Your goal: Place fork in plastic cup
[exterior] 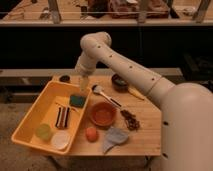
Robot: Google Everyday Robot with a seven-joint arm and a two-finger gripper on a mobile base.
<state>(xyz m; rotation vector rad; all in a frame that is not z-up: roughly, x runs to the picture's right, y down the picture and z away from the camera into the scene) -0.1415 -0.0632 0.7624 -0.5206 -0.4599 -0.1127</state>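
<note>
My gripper (83, 81) hangs from the white arm over the far right rim of the yellow tray (29, 119), just above a green sponge (77, 100). The light-green plastic cup (44, 131) stands in the tray's near end, next to a white cup (61, 140). A thin faint line (65, 106) lying in the tray behind the dark striped utensils (61, 116) may be the fork. I cannot tell whether the gripper holds anything.
On the wooden table (147, 132), right of the tray, are an orange bowl (103, 114), an orange fruit (91, 134), a grey-blue cloth (115, 139), a silver-headed brush (100, 91), a dark bowl (119, 81) and a brown pile (131, 120). A dark railing runs behind.
</note>
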